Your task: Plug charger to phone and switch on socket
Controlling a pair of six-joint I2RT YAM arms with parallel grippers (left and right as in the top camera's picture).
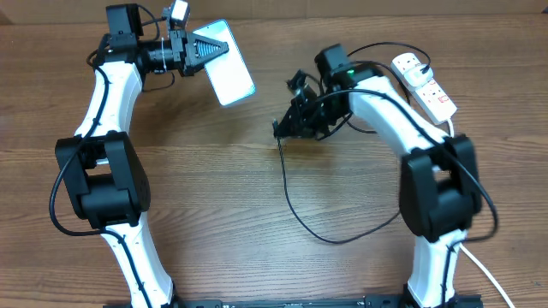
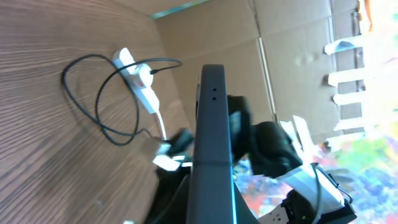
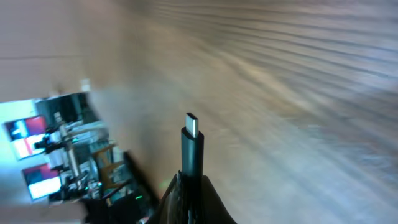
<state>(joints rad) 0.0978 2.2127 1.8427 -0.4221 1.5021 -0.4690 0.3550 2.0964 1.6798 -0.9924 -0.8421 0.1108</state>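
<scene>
The phone [image 1: 233, 75], its light blue screen up, is held off the table at the back left, with my left gripper [image 1: 217, 49] shut on its left edge. In the left wrist view its black edge [image 2: 211, 137] rises between my fingers. My right gripper [image 1: 283, 128] is shut on the charger [image 1: 285, 184] just behind its tip, a short way right of the phone. The black connector [image 3: 193, 146] sticks out past the fingers with its metal end free. The white socket [image 1: 425, 84] with red switches lies at the back right, the charger's white plug in it.
The black cable loops across the middle of the wooden table [image 1: 214, 188] and back under the right arm. A thick white cord [image 1: 484, 274] runs off at the front right. Cardboard walls [image 2: 292, 56] stand behind the table.
</scene>
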